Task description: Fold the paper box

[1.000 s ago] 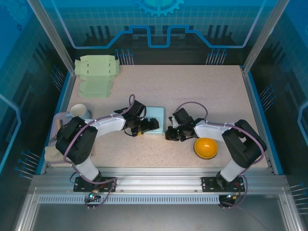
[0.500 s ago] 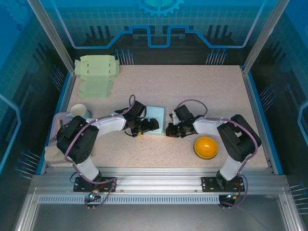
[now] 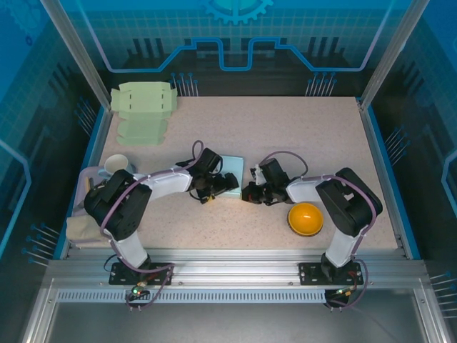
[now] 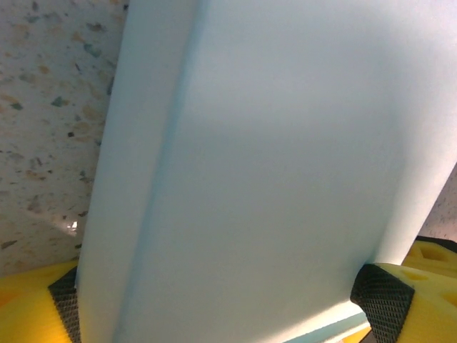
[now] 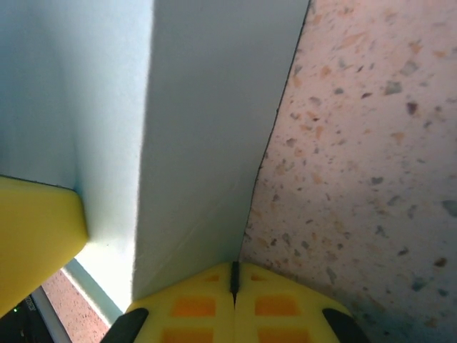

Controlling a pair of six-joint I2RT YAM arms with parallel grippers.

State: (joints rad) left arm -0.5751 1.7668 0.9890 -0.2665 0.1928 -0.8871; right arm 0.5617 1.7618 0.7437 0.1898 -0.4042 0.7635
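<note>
Top view: we are seeing the light blue paper box lying on the speckled beige table, about mid-table, right between the two grippers. The left gripper is reaching in from the left and sitting at the near-left part of the box. The right gripper is coming in from the right, just beside the box's near-right corner. We are also noting an orange round bowl to the near right of the right gripper, apart from the box. Pale green flat cardboard blanks are lying at the far-left corner, well apart from everything else. A white cup is sitting by the left edge.

Left wrist view: we are looking close along the box, with a fold line running down its left side and table showing on the left. The left gripper's jaws are standing wide, with the black textured pads touching the box on both sides. We are reading this as straddling the box across its width.

Right wrist view: the right gripper's yellow fingers are pressed together with nothing between them. Their tips are touching the box's lower edge where it meets the table.
</note>
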